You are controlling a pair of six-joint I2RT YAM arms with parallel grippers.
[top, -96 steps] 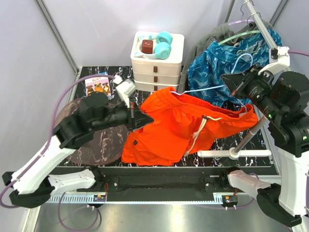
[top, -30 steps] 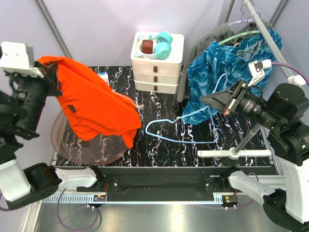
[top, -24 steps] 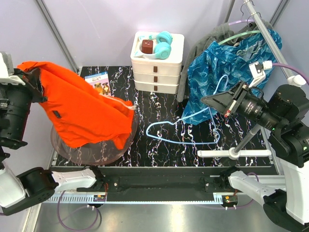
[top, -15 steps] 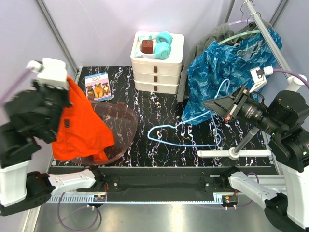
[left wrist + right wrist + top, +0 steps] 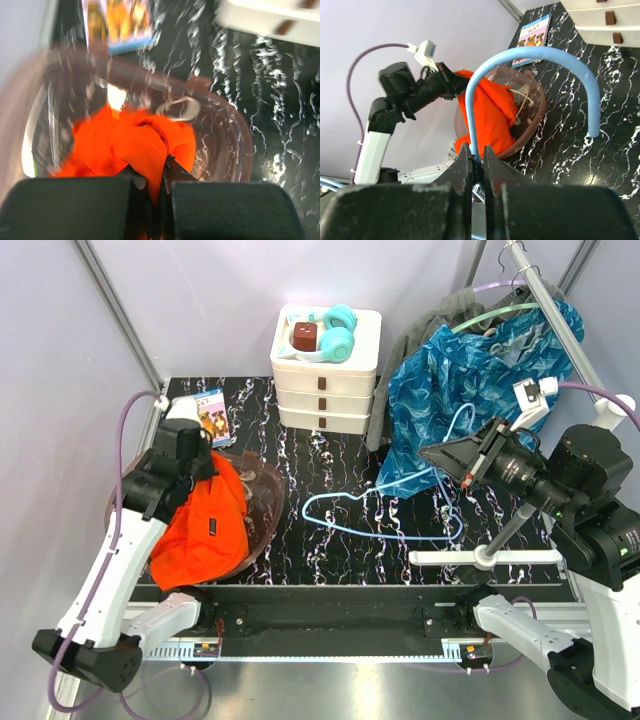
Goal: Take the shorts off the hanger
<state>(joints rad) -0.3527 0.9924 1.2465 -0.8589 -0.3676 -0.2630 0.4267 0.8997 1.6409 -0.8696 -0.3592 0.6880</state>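
I'm looking down on a black marbled table (image 5: 330, 455) boxed in by pale lilac walls. On the wrist feed my left gripper (image 5: 155, 175) is clenched, with a fold of the orange shorts (image 5: 135, 145) pinched between its fingers. The rest of that pair is bunched up in the translucent brown bowl (image 5: 225, 145) at the table's left side, with some spilling over the bowl's near edge in the overhead view. My right gripper (image 5: 476, 155) is closed tight on the thin wire of the blue hanger (image 5: 535, 51), whose hook curves up above the fingers. The hanger carries no garment, and from above its lower part hangs in the air over the table's middle. Just behind that arm, the blue patterned shorts (image 5: 440, 380) hang from the rail (image 5: 540, 290) at back right. The grey long-sleeved top is draped behind them (mostly hidden, so I can't see how it hangs). A white drawer unit (image 5: 325, 380) with teal headphones (image 5: 338, 330) on top stands at the back, and a booklet (image 5: 212, 415) lies beside the bowl.
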